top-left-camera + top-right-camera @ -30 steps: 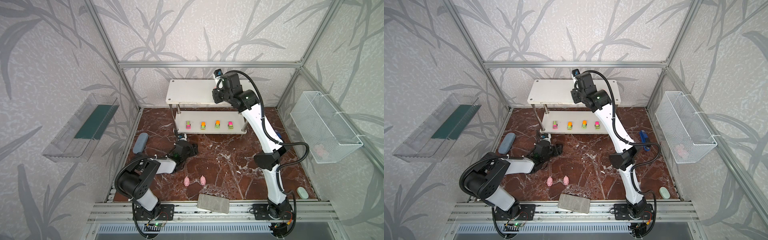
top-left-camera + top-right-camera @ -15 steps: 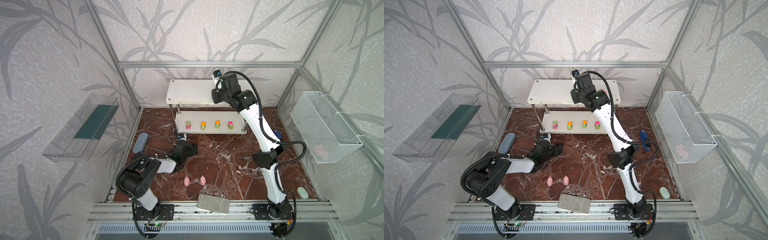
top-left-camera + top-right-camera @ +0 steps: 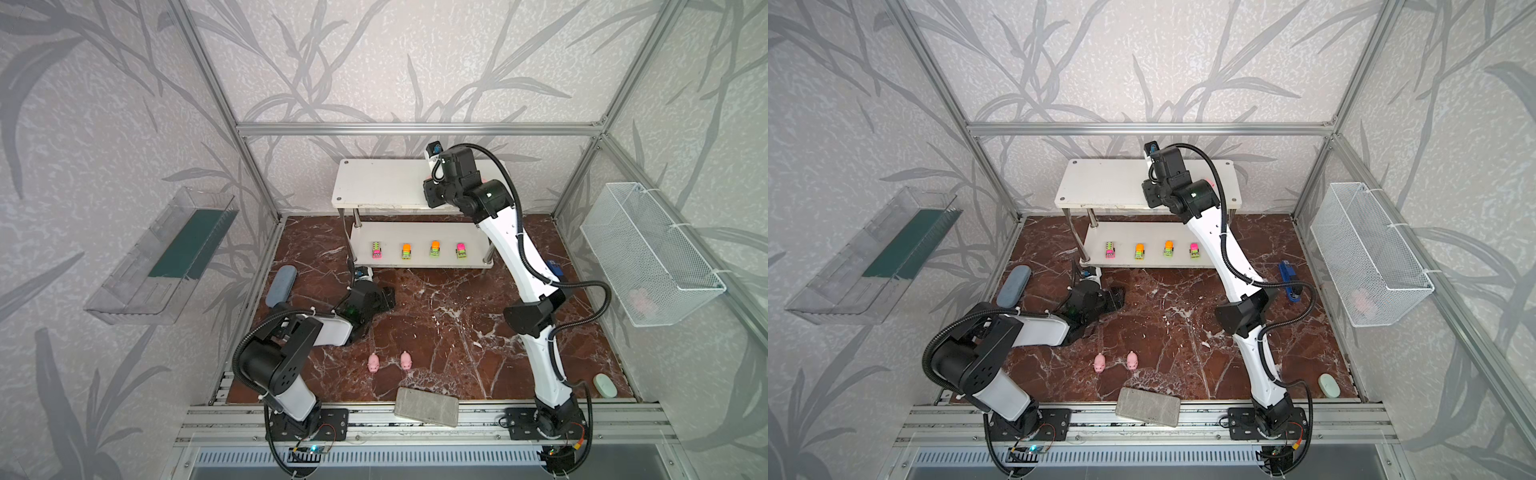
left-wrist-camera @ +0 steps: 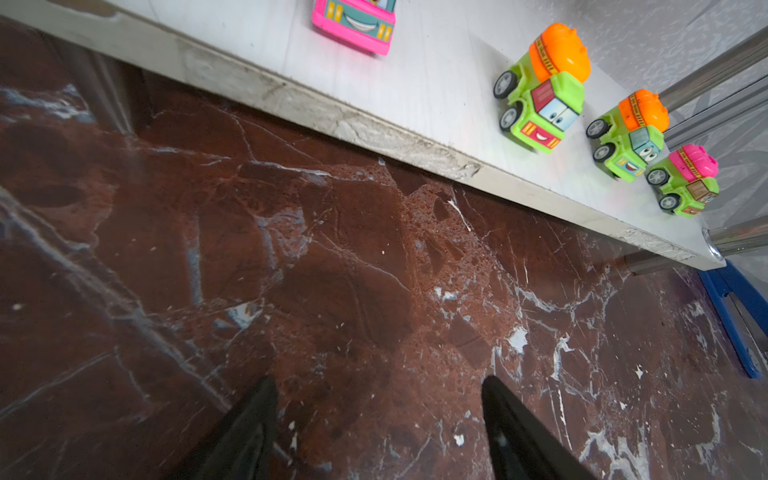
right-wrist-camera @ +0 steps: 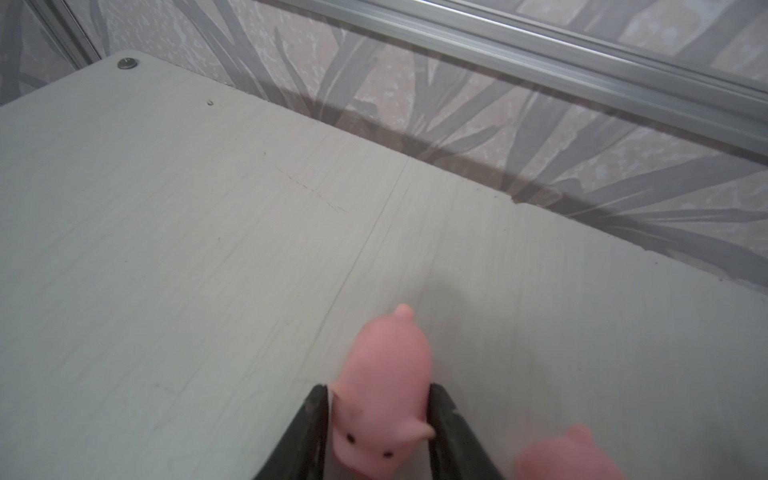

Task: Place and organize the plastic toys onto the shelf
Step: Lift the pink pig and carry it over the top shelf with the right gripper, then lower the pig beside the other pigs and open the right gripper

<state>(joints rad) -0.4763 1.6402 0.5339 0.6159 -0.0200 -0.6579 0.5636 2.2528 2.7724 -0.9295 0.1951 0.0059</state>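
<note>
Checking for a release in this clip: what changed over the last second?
The right end effector shifted only slightly above the shelf; it flanks a pig resting on top, grip uncertain. The left end effector, four trucks and two floor pigs stayed put.

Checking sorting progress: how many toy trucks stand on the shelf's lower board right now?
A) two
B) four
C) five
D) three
B: four toy trucks stand in a row on the lower board of the shelf in both top views.
</note>
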